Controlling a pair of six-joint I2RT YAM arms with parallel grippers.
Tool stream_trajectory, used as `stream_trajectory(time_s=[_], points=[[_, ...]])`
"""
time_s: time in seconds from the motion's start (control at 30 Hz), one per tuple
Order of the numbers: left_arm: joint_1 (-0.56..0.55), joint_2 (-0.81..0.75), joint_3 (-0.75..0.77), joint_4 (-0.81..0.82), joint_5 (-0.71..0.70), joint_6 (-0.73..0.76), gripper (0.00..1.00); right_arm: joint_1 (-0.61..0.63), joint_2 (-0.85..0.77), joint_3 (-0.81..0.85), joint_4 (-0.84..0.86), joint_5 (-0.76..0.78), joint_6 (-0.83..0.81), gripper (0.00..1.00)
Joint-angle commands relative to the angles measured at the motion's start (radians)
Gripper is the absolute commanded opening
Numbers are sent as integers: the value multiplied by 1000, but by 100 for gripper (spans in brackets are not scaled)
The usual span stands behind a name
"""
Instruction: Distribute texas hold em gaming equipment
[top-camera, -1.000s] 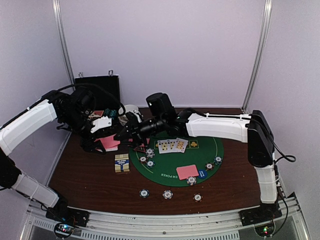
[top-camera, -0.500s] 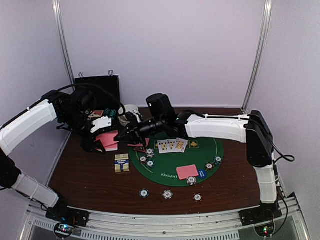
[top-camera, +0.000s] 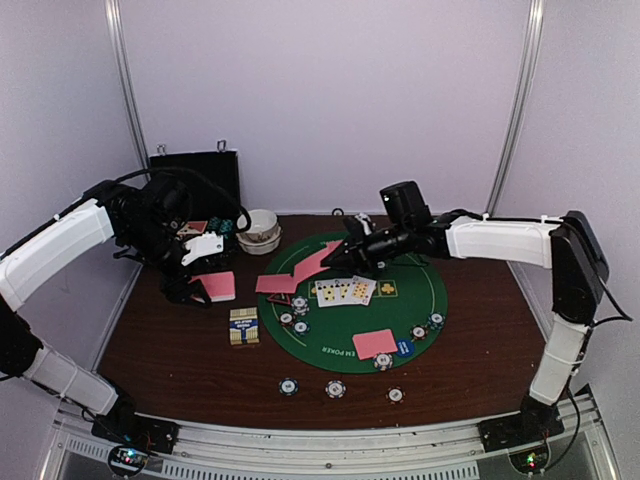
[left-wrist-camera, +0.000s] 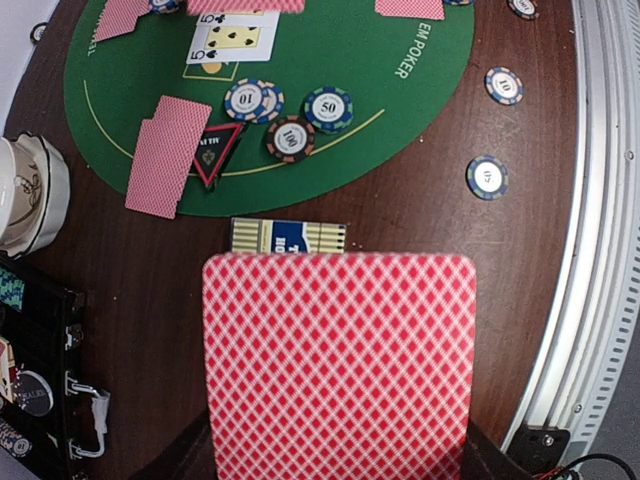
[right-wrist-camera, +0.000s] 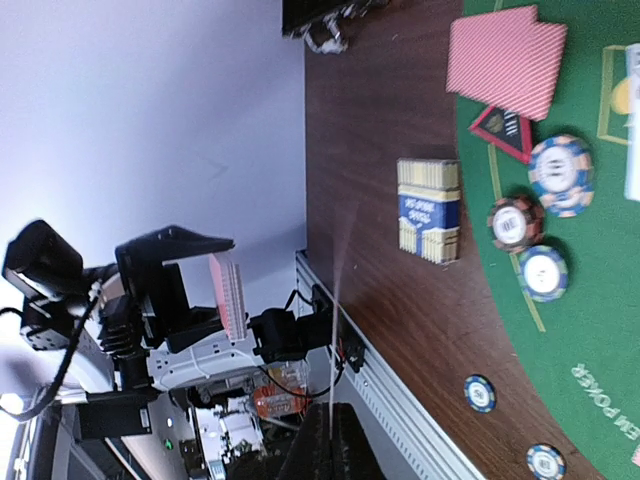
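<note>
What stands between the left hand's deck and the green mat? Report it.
Only the blue-and-yellow card box lies on the table between the deck and the green mat; the deck seems held higher than it.

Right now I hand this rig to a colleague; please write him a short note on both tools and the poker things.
Left tool: shut on the deck of pink-backed cards, over the wooden table left of the green mat.
Right tool: shut on one card, tilted above the mat's left part.
Done: face-up cards in the middle; face-down cards by the red triangle marker; a face-down hand at the near side; chips on the mat, three chips on the wood in front.
Left: lay down the held card; probably more dealing.
</note>
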Motion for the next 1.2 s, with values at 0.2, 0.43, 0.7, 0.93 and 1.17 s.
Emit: stream_trajectory(time_s=[0.2,0.43,0.7,0.93,1.17], points=[[3,7,13,32,14,10,0,-261,-101,-186,-168,15,-213,0],[4,5,20,32,14,8,0,-340,-37,-189,-236,47,-306,0],[4,8,20,30,18,10,0,-382,42,-161,-243,63,-352,0],[3,8,21,29,17,13,0,-410,86,-130,-255,78,-384,0],[3,11,27,25,22,15,0,-427,134,-111,-281,97,-418,0]])
